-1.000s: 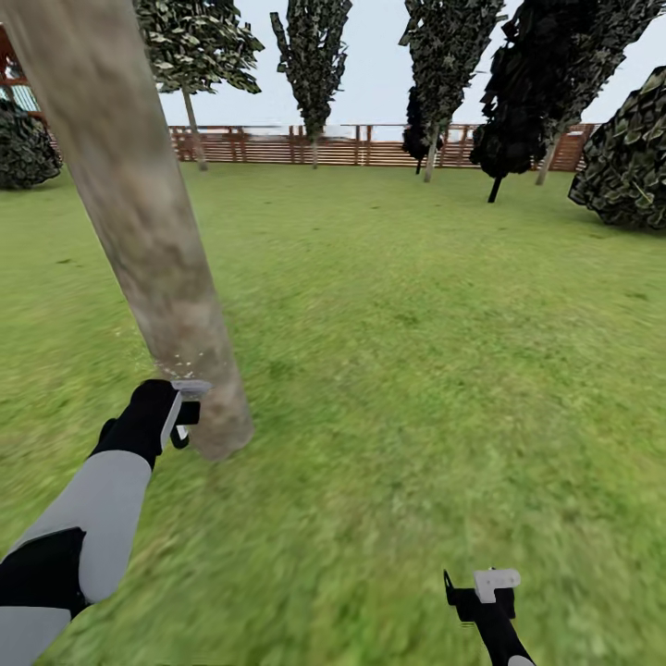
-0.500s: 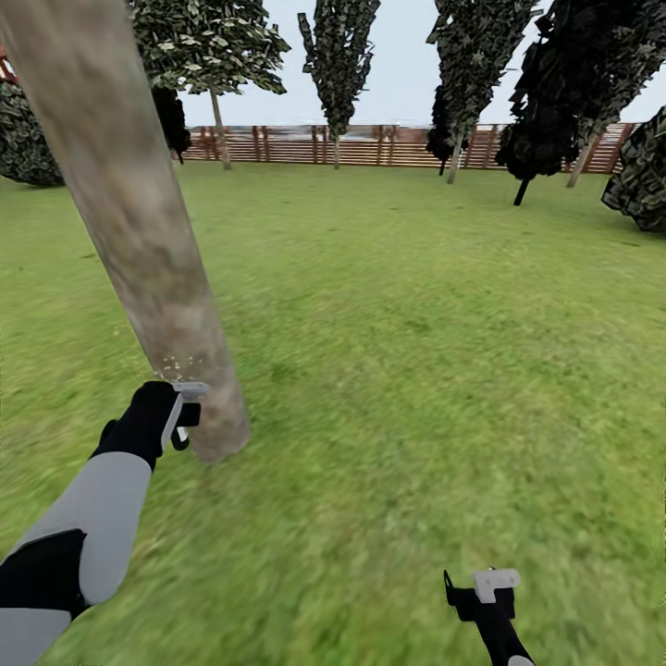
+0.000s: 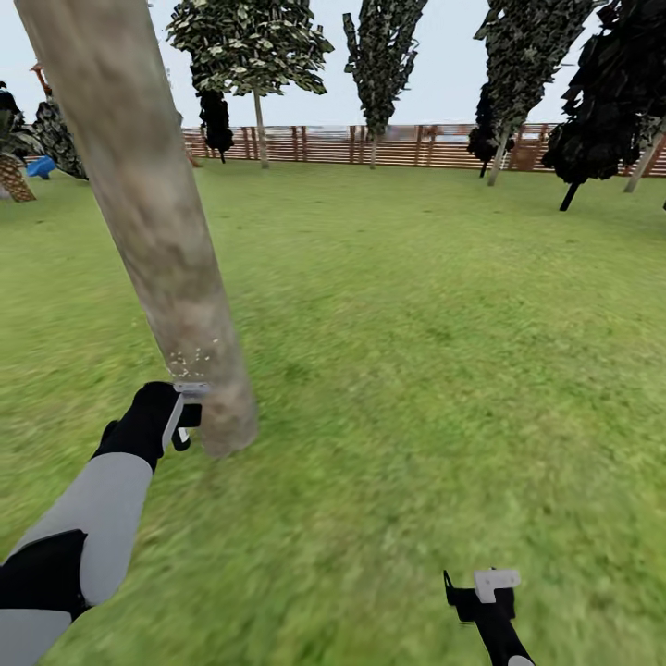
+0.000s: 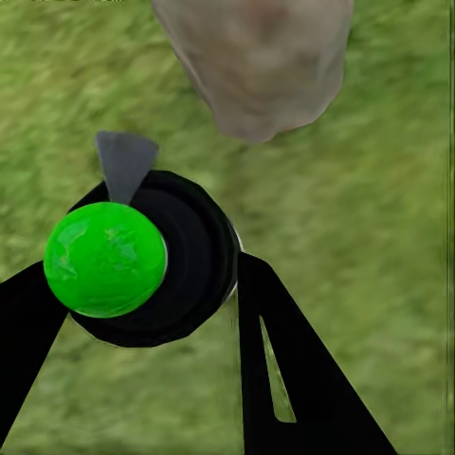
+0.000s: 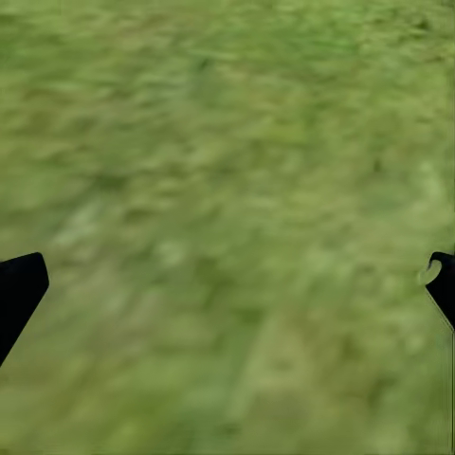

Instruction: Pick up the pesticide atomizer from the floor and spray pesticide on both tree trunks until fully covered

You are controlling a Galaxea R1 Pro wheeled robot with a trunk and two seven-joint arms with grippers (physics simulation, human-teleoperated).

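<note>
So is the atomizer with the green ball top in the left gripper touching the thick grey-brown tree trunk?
Apart. In the left wrist view, grass shows between the atomizer and the tree trunk.

Fenced garden, outdoors, simulator render.
Blurry green lawn point(image 3: 416, 351) runs from the foreground to a brown horizontal-slat wooden fence point(image 3: 407, 146) closing the far side under pale grey sky. One thick, leaning, mottled grey-brown tree trunk point(image 3: 153, 213) rises close by on the left; a second tree with a blocky dark green canopy point(image 3: 248, 42) stands near the fence. Thin-trunked trees point(image 3: 381, 55) line the fence, a near-black tree point(image 3: 601, 120) at far right. Dark shrub point(image 3: 57, 139) and something small and blue point(image 3: 41, 166) at far left, too small to identify. Both wrist views look down on grass point(image 5: 227, 190).
</note>
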